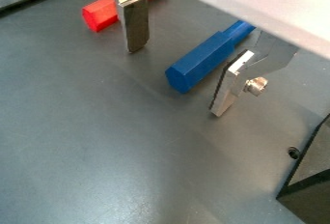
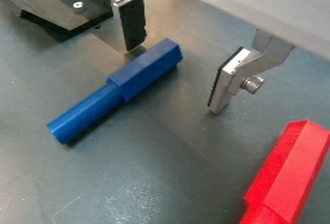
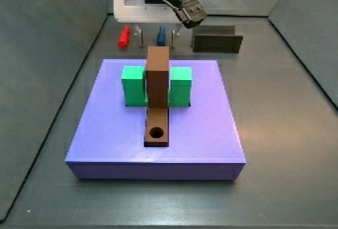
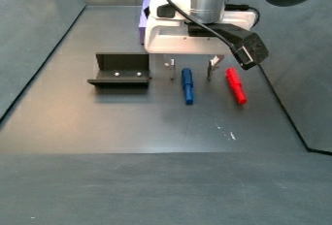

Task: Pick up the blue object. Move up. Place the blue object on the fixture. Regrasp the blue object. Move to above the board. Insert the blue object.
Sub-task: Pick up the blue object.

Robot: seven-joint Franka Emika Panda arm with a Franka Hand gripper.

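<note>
The blue object (image 4: 187,85) is a slim blue peg lying flat on the dark floor, also visible in both wrist views (image 1: 209,56) (image 2: 116,93). My gripper (image 4: 188,69) hangs low over its far end, open, with the silver fingers (image 1: 133,25) (image 2: 233,78) on either side of that end and not touching it. Between the fingers (image 1: 178,78) (image 2: 176,76) there is only the peg's tip and bare floor. The fixture (image 4: 119,71) (image 2: 58,6) stands close beside the gripper. The purple board (image 3: 165,124) carries a brown bar (image 3: 158,95) with a round hole and two green blocks (image 3: 134,85).
A red peg (image 4: 235,85) (image 2: 290,175) (image 1: 116,6) lies parallel to the blue one, on the side away from the fixture. Grey walls enclose the floor on the sides. The board's edge (image 4: 143,14) shows behind the gripper.
</note>
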